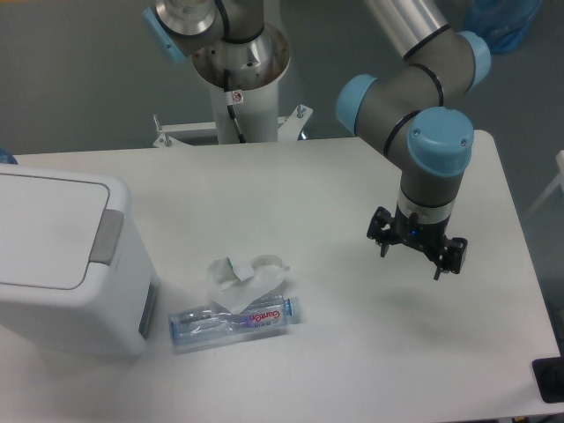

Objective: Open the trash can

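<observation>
The trash can (pixel 62 264) is a large white box with rounded corners at the table's left edge. Its flat lid lies shut, and a grey push tab (pixel 108 236) sits on the lid's right side. My gripper (pixel 411 261) hangs over the right part of the table, far to the right of the can. Its two dark fingers are spread apart with nothing between them.
A crushed clear plastic bottle (pixel 236 319) lies on the table just right of the can. A crumpled white tissue (pixel 245 273) rests behind it. The arm's white base post (pixel 236 88) stands at the table's back edge. A small dark object (pixel 551 381) sits at the right corner.
</observation>
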Available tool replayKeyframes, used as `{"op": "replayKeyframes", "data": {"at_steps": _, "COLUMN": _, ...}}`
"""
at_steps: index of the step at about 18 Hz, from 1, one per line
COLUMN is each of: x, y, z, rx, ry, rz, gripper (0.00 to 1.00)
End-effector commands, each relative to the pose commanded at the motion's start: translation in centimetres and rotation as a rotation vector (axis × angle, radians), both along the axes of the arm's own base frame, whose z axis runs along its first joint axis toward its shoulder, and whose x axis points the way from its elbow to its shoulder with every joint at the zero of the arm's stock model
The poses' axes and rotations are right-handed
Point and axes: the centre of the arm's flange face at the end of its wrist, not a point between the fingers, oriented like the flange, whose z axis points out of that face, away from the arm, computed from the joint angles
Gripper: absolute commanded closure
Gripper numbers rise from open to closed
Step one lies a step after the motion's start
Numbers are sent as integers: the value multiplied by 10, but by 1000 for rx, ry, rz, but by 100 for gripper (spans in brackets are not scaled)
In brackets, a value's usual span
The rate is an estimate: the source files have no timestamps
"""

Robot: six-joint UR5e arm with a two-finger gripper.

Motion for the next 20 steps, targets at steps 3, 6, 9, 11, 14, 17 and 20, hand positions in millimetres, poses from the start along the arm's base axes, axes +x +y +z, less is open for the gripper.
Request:
{"op": "replayKeyframes", "data": {"at_steps": 3, "x": 0, "y": -1, "z": 1, "rx": 1, "ry": 1, "rz": 2, "gripper": 0}}
{"op": "replayKeyframes", "data": {"at_steps": 6, "x": 2, "y": 2, "z": 3, "rx": 6, "ry": 2, "rz": -12, "gripper": 0}}
{"op": "replayKeyframes", "data": {"at_steps": 9, "x": 4, "y": 4, "z": 1, "rx": 6, "ry": -2, "rz": -7, "gripper": 0}}
{"op": "replayKeyframes", "data": {"at_steps": 11, "x": 3, "y": 4, "z": 1, "rx": 6, "ry": -2, "rz": -6, "gripper": 0}}
{"op": "replayKeyframes", "data": {"at_steps": 14, "x": 2, "y": 3, "z": 2, "rx": 8, "ry": 2, "rz": -4, "gripper": 0}}
{"op": "replayKeyframes", "data": {"at_steps": 17, "x": 3, "y": 3, "z": 2, "rx": 10, "ry": 0, "rz": -5, "gripper": 0}}
{"op": "replayKeyframes", "data": {"at_steps": 20, "x": 6, "y": 7, "z": 5, "rx": 50, "ry": -19, "rz": 87, "gripper": 0}}
